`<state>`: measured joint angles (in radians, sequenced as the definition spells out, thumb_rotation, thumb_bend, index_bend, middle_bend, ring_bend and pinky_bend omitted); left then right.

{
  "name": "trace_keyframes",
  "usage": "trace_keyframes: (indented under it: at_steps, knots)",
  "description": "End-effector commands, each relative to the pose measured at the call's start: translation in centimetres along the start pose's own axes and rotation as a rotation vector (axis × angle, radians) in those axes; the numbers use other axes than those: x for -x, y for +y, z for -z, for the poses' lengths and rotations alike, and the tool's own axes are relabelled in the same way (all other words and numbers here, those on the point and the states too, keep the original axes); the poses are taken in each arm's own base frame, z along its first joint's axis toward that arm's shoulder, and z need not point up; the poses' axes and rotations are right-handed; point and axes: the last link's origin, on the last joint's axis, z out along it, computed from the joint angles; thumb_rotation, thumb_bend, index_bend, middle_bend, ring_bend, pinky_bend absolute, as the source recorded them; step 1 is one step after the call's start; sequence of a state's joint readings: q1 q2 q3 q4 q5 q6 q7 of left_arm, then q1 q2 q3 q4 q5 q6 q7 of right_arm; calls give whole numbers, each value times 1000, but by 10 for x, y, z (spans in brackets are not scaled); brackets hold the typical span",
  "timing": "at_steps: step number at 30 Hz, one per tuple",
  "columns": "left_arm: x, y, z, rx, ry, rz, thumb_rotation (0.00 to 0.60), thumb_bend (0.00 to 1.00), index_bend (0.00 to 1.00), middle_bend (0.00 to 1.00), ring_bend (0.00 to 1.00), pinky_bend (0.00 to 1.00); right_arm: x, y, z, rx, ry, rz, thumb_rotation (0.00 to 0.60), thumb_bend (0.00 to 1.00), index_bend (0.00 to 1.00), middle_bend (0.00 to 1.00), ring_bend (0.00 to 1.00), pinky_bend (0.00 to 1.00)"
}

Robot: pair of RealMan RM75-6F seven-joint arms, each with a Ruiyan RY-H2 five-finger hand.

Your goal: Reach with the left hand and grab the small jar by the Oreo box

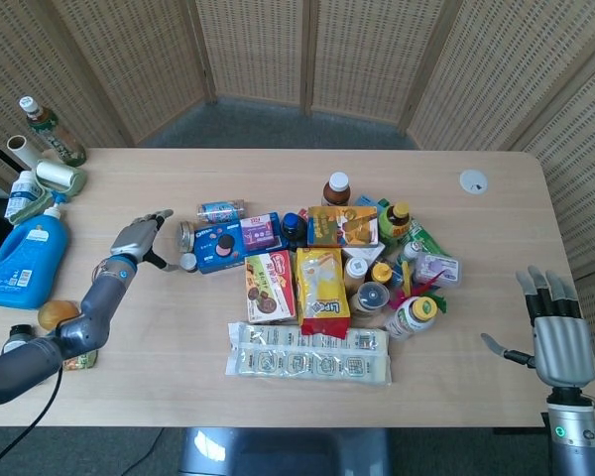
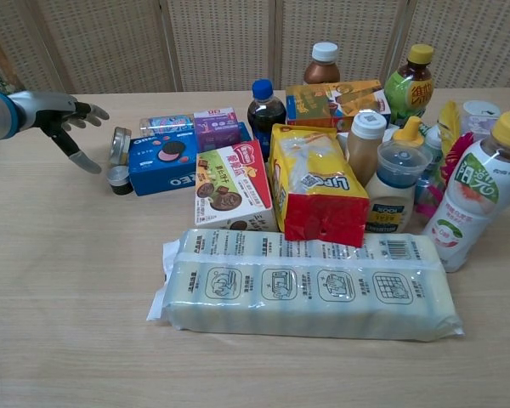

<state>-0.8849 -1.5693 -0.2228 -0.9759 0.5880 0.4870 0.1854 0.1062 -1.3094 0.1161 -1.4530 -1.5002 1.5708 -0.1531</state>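
Observation:
The small jar (image 1: 188,262) (image 2: 117,179), dark with a pale lid, stands upright at the left end of the blue Oreo box (image 1: 218,248) (image 2: 163,161). A round tin (image 1: 183,236) (image 2: 117,146) lies on its side just behind it. My left hand (image 1: 139,238) (image 2: 64,115) hovers a little to the left of the jar and tin, empty, its fingers spread toward them and its thumb pointing down. It touches neither. My right hand (image 1: 560,337) hangs open and empty at the table's near right edge, seen only in the head view.
A dense cluster of boxes, snack bags and bottles spreads right of the Oreo box. A long clear-wrapped pack (image 1: 307,352) (image 2: 310,285) lies in front. A blue jug (image 1: 25,258), bottles (image 1: 52,131), an orange (image 1: 58,315) and a dark bottle (image 1: 18,342) line the left edge.

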Motion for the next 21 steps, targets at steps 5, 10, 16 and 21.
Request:
trace_keyframes:
  at_steps: [5, 10, 16, 21]
  knots:
    - [12, 13, -18, -3, -18, 44, 600, 0, 0, 0, 0, 0, -3, 4, 4, 24, 0, 9, 342, 148, 0, 0, 0, 0]
    - [17, 18, -25, -4, -9, 81, 600, 6, 0, 0, 28, 0, -4, 7, 7, 39, -4, 14, 343, 148, 0, 0, 0, 0]
    - [19, 18, -31, -31, 35, 106, 600, 148, 95, 75, 473, 59, -5, 11, 10, 58, -4, 9, 341, 149, 0, 0, 0, 0]
    - [23, 18, -34, -57, 75, 167, 600, 196, 306, 282, 716, 334, -6, 13, 11, 64, -2, 6, 340, 149, 0, 0, 0, 0]
